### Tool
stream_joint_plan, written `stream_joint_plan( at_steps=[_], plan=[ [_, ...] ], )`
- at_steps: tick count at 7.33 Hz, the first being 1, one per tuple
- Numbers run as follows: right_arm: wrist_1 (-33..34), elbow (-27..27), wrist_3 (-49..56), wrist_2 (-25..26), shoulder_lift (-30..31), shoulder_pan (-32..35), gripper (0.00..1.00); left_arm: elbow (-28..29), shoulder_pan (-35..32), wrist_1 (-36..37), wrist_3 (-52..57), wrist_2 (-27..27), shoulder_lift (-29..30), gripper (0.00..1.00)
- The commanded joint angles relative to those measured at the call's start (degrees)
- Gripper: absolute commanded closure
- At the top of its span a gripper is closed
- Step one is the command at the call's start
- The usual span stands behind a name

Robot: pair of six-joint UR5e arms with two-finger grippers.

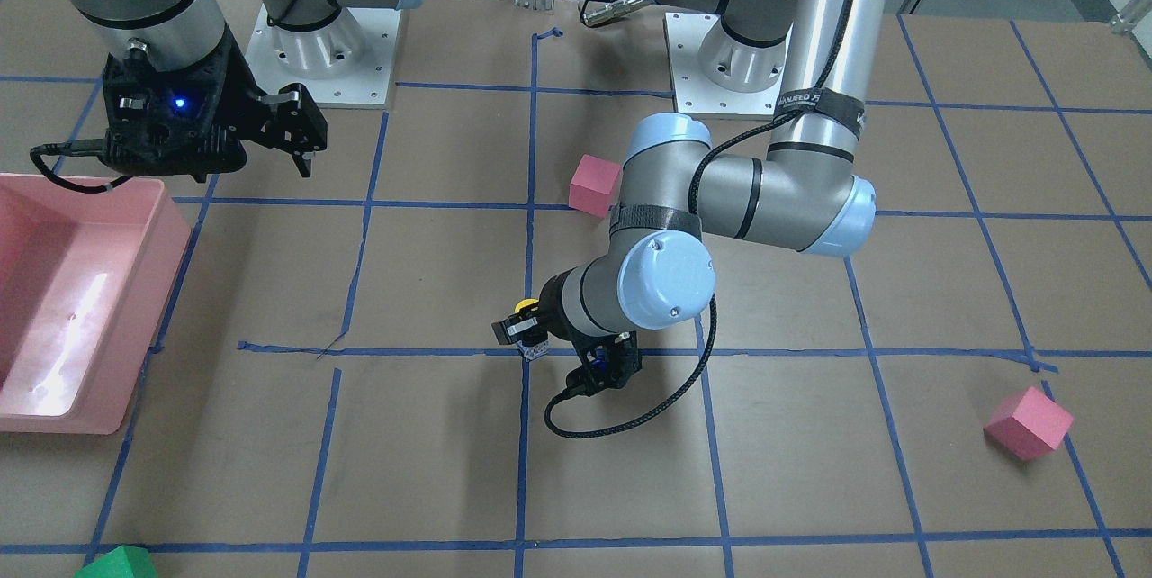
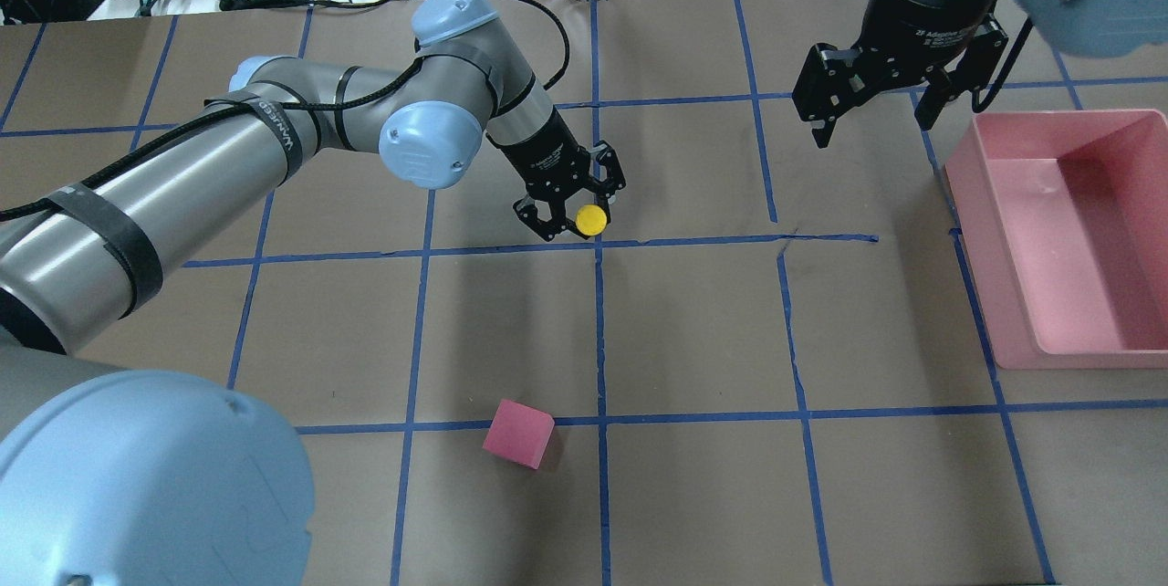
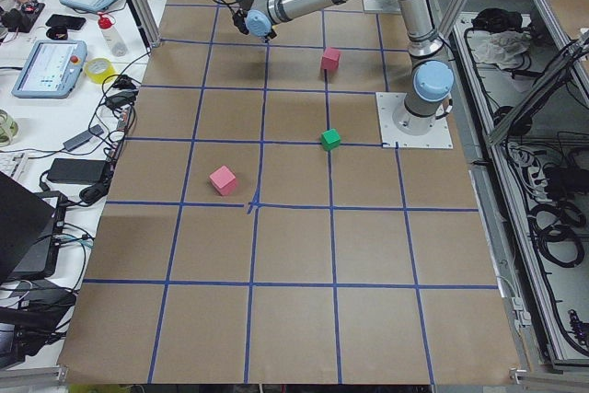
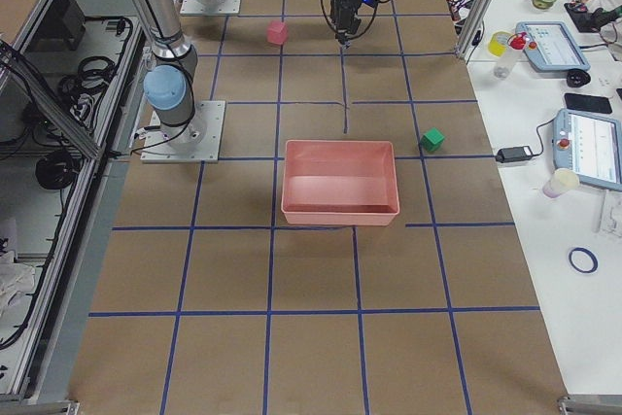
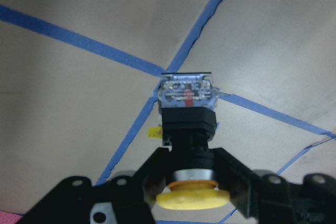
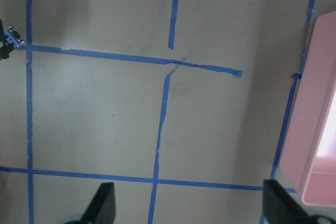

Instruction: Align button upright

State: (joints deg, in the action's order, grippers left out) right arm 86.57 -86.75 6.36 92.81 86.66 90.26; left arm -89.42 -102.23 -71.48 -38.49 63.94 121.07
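The button has a yellow cap, a black body and a whitish base. My left gripper is shut on its black body just under the cap. In the left wrist view the gripper holds it with the base pointing down at a crossing of blue tape lines. In the front view the button stands upright, cap on top, base at the table surface; I cannot tell if it touches. My right gripper is open and empty, high above the table beside the pink bin; it also shows in the front view.
A pink bin stands at the table's right side. One pink cube lies near the robot, another on the far left side. A green cube sits near the far edge. Blue tape lines grid the brown table.
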Motion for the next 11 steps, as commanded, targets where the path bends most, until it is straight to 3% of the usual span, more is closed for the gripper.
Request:
stream_joint_plan(
  at_steps=[1, 2, 5, 8, 9, 10, 11],
  plan=[
    [0.0, 0.0, -0.03, 0.09, 0.0, 0.0, 0.0, -0.76, 0.01, 0.11, 0.0, -0.21, 0.22, 0.3],
    [0.0, 0.0, -0.12, 0.18, 0.0, 0.0, 0.0, -0.76, 0.01, 0.11, -0.09, -0.3, 0.22, 0.08],
    [0.0, 0.0, -0.21, 0.09, 0.0, 0.0, 0.0, -0.41, 0.01, 0.11, -0.09, -0.22, -0.31, 0.03],
    [0.09, 0.0, -0.3, 0.09, 0.0, 0.0, 0.0, 0.65, 0.88, -0.24, 2.62, 7.4, -6.88, 0.0],
    [0.09, 0.0, -0.21, 0.09, 0.0, 0.0, 0.0, 0.82, 2.02, -4.33, 8.03, 8.56, -9.6, 0.0],
    [0.18, 0.0, -0.21, 0.09, 0.0, 0.0, 0.0, 1.61, 2.21, -9.07, 12.69, 13.62, -12.41, 0.0],
    [0.18, 0.0, -0.21, 0.09, 0.0, 0.0, 0.0, 2.66, 3.25, -14.42, 15.52, 14.02, -15.4, 0.0]
  ],
)
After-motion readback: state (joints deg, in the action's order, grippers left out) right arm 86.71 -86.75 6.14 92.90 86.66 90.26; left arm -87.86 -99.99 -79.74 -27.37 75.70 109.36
